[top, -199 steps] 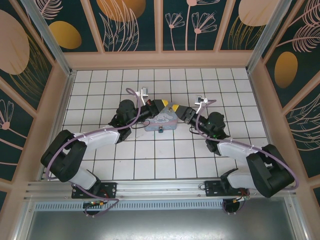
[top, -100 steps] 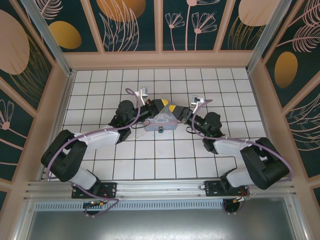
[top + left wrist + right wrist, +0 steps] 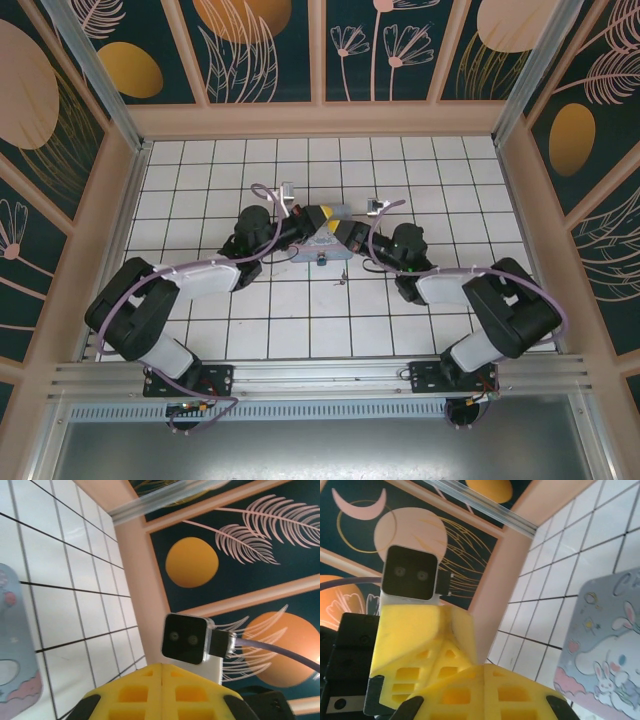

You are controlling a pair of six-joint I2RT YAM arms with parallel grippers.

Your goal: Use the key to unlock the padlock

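Padlock (image 3: 322, 261) sits at the tin box's (image 3: 308, 246) near edge.
Left gripper (image 3: 324, 214) and right gripper (image 3: 335, 228), both closed and empty, meet over it; the padlock lies nearward, right likely closer.

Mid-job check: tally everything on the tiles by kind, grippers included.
Grippers: 2, the left gripper and the right gripper, both over the tin
Tin box: 1
Padlock: 1
Key: 1, a tiny dark speck, probably it
Total: 5
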